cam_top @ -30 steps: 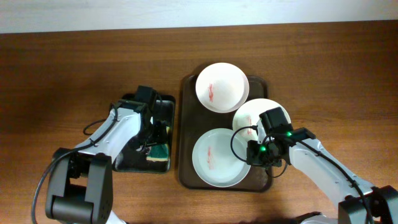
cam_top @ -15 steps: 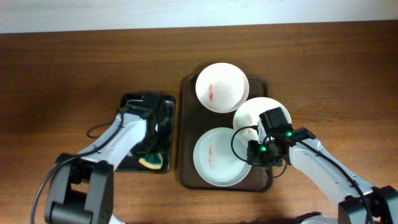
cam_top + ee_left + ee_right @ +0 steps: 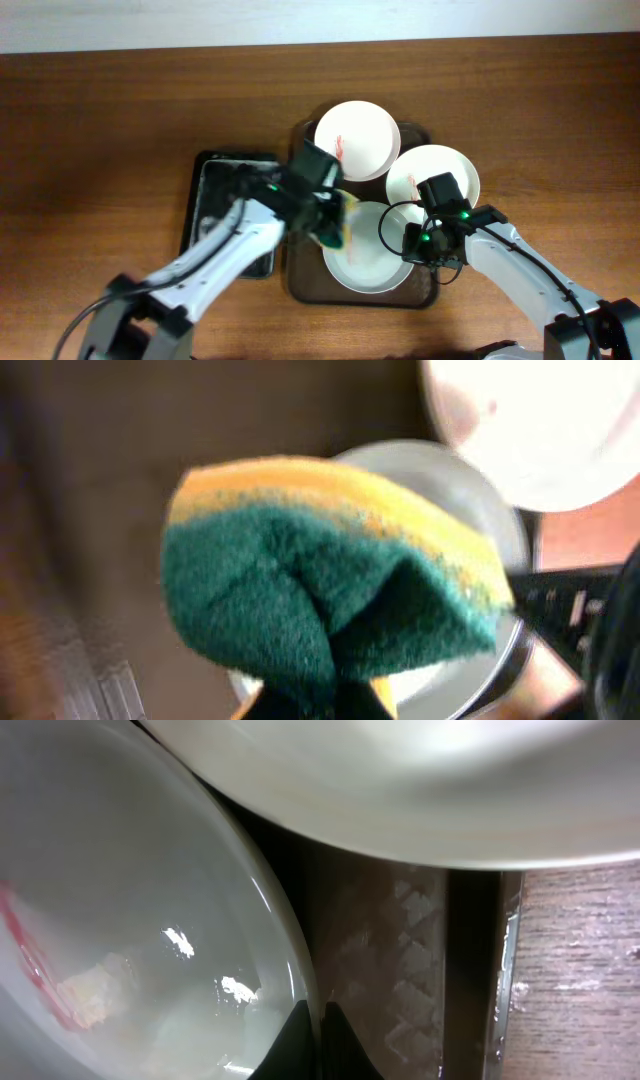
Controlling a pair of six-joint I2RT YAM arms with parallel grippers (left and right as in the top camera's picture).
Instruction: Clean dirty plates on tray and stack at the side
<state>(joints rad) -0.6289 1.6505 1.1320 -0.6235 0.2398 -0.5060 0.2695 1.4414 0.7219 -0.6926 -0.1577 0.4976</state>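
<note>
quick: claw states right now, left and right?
left claw: shut on sponge
right claw: shut on rim of front plate

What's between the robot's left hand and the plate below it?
A green-and-yellow sponge, gripped by that hand, hangs over the plate; the left wrist view shows it.

Fingers (image 3: pixel 285 1055) pinch rim of red-smeared plate (image 3: pixel 130 920); second plate (image 3: pixel 400 780) above, tray (image 3: pixel 390 970) between, table (image 3: pixel 585 970) right
</note>
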